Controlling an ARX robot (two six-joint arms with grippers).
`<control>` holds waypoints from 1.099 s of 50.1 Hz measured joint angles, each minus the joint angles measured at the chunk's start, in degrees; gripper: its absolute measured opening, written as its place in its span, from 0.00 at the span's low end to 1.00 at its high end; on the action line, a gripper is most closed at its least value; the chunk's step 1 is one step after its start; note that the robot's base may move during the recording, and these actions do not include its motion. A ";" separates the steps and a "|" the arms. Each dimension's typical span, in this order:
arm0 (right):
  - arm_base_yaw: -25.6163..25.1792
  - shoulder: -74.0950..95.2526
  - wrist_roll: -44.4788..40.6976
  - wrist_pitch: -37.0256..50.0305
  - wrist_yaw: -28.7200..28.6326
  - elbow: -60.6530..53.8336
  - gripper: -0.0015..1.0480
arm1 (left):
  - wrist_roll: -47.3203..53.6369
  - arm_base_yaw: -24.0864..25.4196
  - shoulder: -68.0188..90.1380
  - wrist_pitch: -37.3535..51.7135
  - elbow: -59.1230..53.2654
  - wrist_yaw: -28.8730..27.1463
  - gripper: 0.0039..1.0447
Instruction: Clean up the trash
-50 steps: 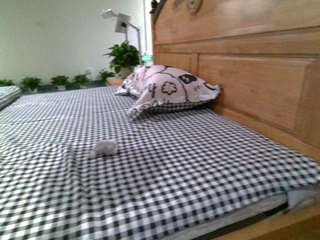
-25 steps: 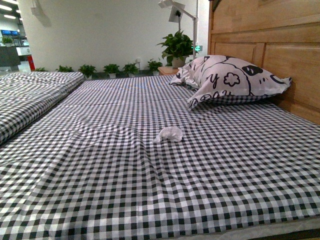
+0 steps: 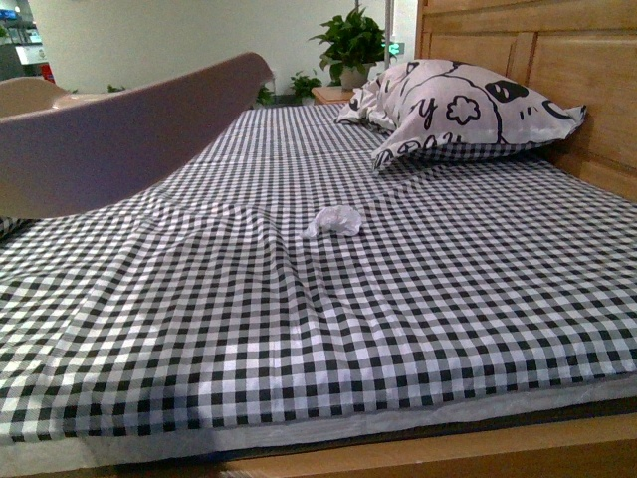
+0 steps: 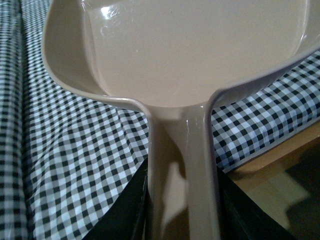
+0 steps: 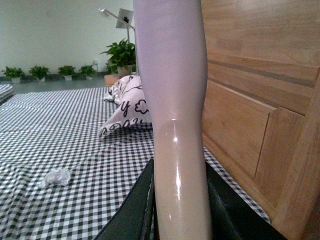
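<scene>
The trash (image 3: 333, 221), a small crumpled white wad, lies on the checked bed sheet near the middle of the bed; the right wrist view shows the trash (image 5: 56, 177) too. A beige dustpan (image 3: 119, 139) hangs over the bed's left side, above and left of the wad. My left gripper (image 4: 182, 210) is shut on the dustpan's handle (image 4: 182, 165), its dark fingers on both sides. My right gripper (image 5: 180, 210) is shut on the pale brush handle (image 5: 175, 100), which stands upright before the headboard. The brush's bristles are out of view.
A black-and-white patterned pillow (image 3: 458, 105) lies against the wooden headboard (image 3: 557, 60) at the back right. The bed's wooden front edge (image 3: 448, 458) runs along the bottom. Potted plants (image 3: 350, 40) stand behind the bed.
The view has swung left and then lowered, so the headboard moved to the right. The dustpan has come into the front view at the left. The wad stays put on the sheet.
</scene>
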 joint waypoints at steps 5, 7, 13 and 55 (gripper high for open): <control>0.00 0.02 0.00 0.00 0.02 0.00 0.20 | 4.83 -0.24 8.90 0.74 3.89 3.63 0.26; 0.00 0.02 0.00 0.00 0.02 0.00 0.20 | 6.99 -0.24 12.98 0.87 5.64 4.87 0.26; 0.00 0.02 0.00 0.00 0.02 0.00 0.20 | 11.82 -0.20 23.19 2.54 10.27 5.29 0.26; 0.00 0.02 0.00 0.00 0.02 0.00 0.20 | 20.13 -3.06 56.02 2.93 33.81 5.44 0.26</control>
